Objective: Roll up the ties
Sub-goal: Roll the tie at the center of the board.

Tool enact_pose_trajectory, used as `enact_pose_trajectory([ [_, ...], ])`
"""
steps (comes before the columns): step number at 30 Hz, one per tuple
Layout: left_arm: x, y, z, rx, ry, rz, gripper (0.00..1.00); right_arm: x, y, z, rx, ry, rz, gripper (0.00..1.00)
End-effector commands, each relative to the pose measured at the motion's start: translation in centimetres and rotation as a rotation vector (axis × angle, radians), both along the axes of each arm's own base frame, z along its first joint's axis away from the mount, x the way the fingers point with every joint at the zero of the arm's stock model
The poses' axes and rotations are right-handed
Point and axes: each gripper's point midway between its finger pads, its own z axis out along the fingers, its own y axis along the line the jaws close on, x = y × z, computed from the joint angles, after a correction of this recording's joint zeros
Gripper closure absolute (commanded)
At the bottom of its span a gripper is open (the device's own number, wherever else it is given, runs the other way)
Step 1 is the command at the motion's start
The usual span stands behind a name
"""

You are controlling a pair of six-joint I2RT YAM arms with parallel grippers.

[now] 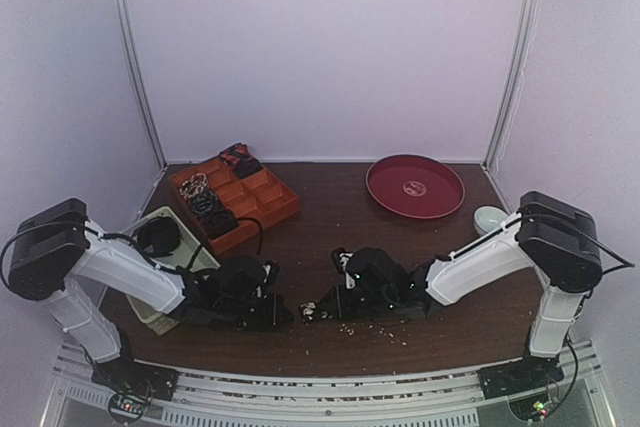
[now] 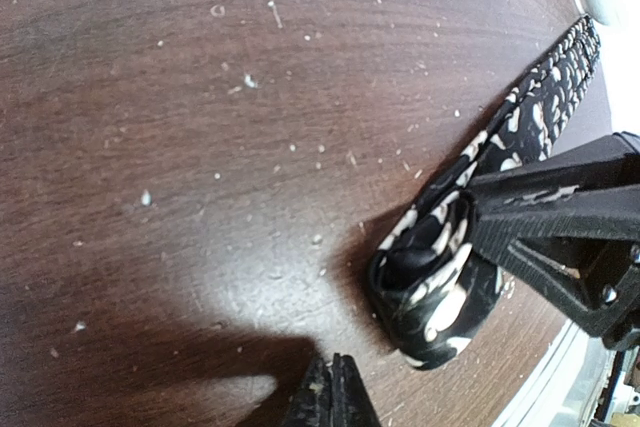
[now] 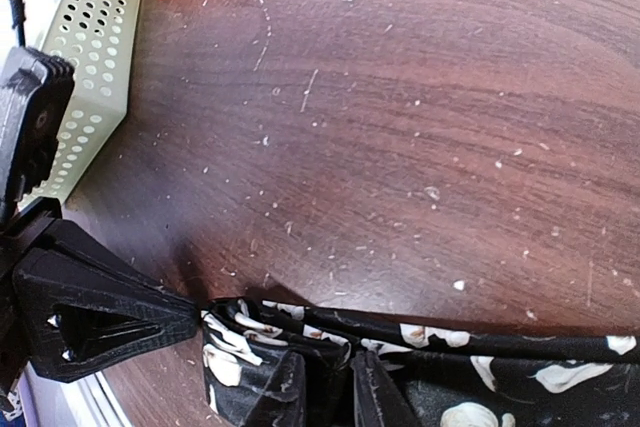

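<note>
Facing each other low over the table in the top view, the left claw and right claw flank a speckled tie, with a white basket and orange tray beyond the left one. From the left wrist, that claw's tips are pinched on nothing, the tie's folded end just right of them and the right claw's finger pressed into it. From the right wrist, the right claw clenches the tie beside the left claw's finger.
</note>
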Motion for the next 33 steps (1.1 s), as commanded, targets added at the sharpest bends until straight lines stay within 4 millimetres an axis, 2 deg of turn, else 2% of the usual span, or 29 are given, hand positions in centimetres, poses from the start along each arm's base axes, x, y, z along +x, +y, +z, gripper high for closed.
enact_pose_trajectory([
  [1, -0.1, -1.4, 0.3, -0.057, 0.005, -0.023, 0.97, -0.1, -0.4, -1.3, -0.056, -0.006, 0.001, 0.81],
  [4, 0.3, -1.4, 0.6, -0.053, -0.01, 0.0, 0.98, 0.3, -0.3, -1.0, -0.074, -0.032, 0.01, 0.81],
  [7, 0.9, -1.7, 2.5, -0.083, -0.062, 0.01, 0.98, 0.5, 0.0, -0.5, -0.081, -0.046, 0.022, 0.81],
  [10, 1.0, -3.0, 4.8, -0.16, -0.106, -0.025, 0.98, 0.5, 0.2, -0.5, -0.078, -0.047, 0.034, 0.81],
  [13, 0.9, -4.2, 5.5, -0.198, -0.109, -0.056, 0.98, 0.5, 0.4, -0.4, -0.076, -0.05, 0.041, 0.81],
  [21, 0.5, -5.7, 3.4, -0.175, -0.075, -0.09, 0.98, 0.6, 0.1, -0.4, -0.088, -0.061, 0.04, 0.81],
  [29, 0.6, -4.9, 1.2, -0.105, -0.053, -0.067, 0.99, 0.9, -0.4, 2.7, -0.073, -0.09, 0.029, 0.77],
  [33, 0.7, -5.0, 1.0, -0.103, -0.05, -0.066, 0.99, 0.3, -0.2, 2.4, -0.067, -0.066, 0.047, 0.76],
])
